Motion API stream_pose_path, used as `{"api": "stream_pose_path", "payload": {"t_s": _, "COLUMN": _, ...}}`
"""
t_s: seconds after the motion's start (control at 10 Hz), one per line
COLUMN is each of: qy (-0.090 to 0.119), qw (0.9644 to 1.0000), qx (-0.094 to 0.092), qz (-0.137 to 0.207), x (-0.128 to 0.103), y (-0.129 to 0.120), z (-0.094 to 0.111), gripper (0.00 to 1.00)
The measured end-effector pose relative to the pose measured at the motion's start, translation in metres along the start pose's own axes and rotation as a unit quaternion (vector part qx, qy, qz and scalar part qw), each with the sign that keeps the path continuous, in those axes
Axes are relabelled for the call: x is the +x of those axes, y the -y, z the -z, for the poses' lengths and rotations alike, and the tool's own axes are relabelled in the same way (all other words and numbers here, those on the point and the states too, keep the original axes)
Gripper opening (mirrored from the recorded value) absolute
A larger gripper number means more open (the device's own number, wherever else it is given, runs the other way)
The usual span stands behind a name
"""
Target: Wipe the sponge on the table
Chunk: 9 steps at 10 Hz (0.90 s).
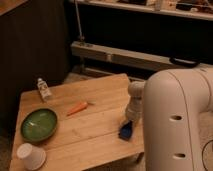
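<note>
The dark blue sponge (125, 131) lies on the light wooden table (95, 125) near its right front edge. My gripper (129, 123) comes down onto the sponge from above, shut on it and pressing it against the planks. The big white arm fills the right side of the camera view and hides the table's right corner.
An orange carrot (77, 108) lies mid-table. A green bowl (38, 124) sits at the left, a white cup (31, 156) at the front left corner, and a small bottle (44, 89) at the back left. A metal rail and dark shelving stand behind the table.
</note>
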Motion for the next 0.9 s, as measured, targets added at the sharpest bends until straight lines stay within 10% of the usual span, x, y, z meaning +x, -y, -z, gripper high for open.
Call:
{"api": "stream_pose_path", "payload": {"t_s": 0.4, "qy": -0.042, "qw": 0.9978, "qx": 0.003, "qz": 0.052, "x": 0.050, "y": -0.042, "z": -0.023, "gripper": 0.00}}
{"api": "stream_pose_path", "payload": {"t_s": 0.9, "qy": -0.065, "qw": 0.9945, "qx": 0.005, "qz": 0.082, "x": 0.054, "y": -0.063, "z": -0.035, "gripper": 0.00}}
